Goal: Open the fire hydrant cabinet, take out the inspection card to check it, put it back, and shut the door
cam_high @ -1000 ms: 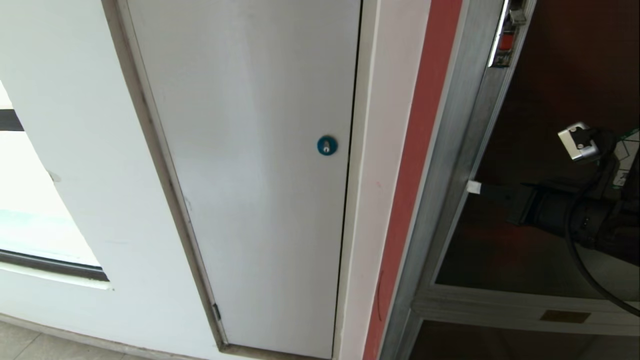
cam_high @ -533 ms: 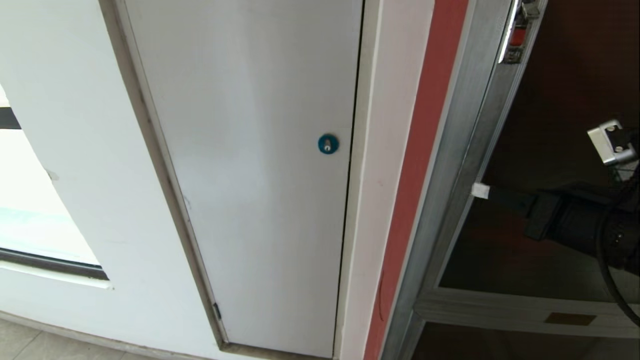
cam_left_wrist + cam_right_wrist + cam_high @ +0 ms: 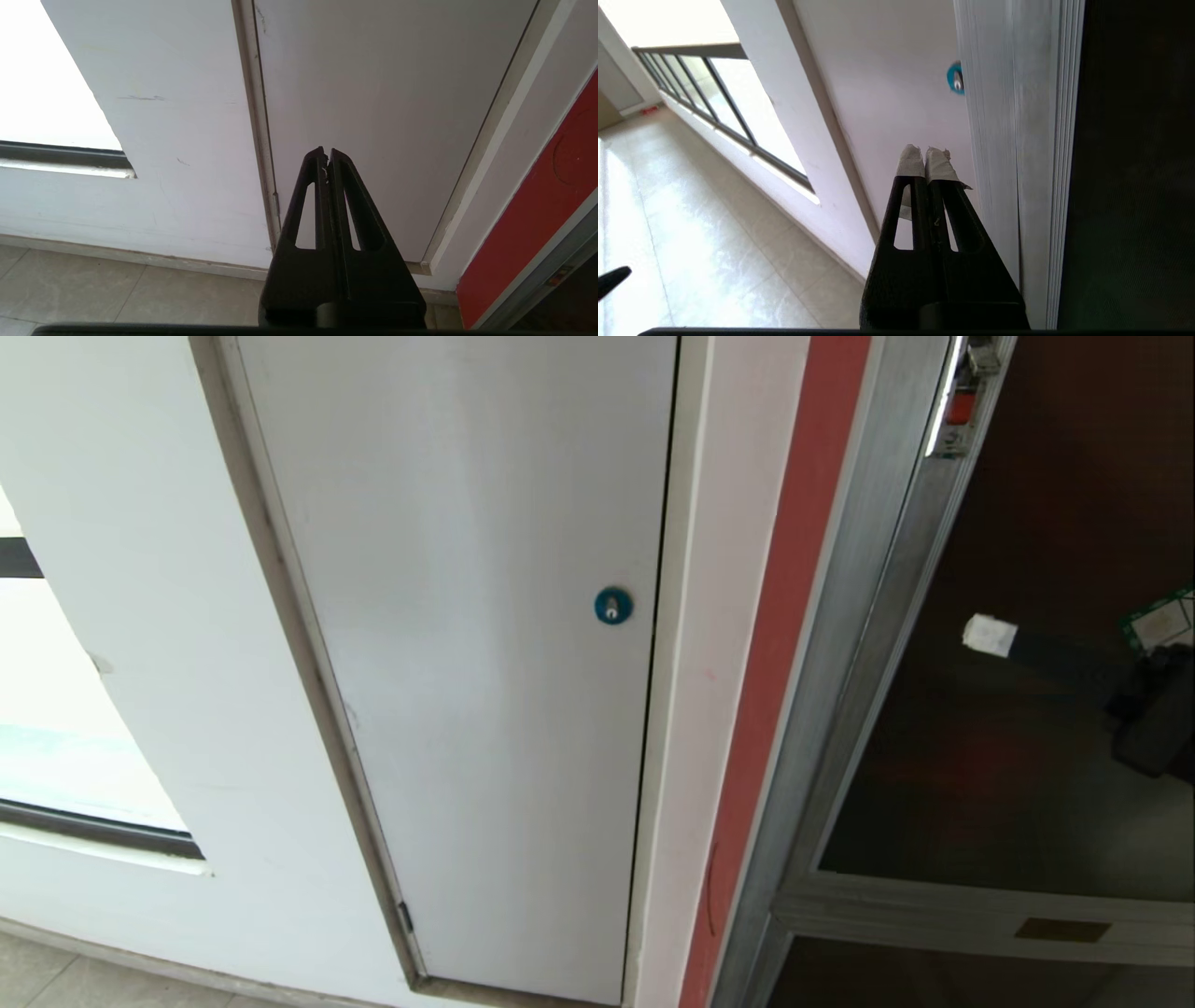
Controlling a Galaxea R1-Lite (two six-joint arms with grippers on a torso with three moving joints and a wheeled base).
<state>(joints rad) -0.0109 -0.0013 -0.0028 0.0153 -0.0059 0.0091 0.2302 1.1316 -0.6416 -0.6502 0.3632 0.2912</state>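
Jaws pressed together, right gripper (image 3: 988, 636) fronts upright door (image 3: 1027, 616).

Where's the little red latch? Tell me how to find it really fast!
Find the tall dark glass door in its silver frame, right of the plain grey panel with the blue round lock. Follow the door's silver left edge up to the top. The little red latch sits there, the only small red piece set in that metal strip.
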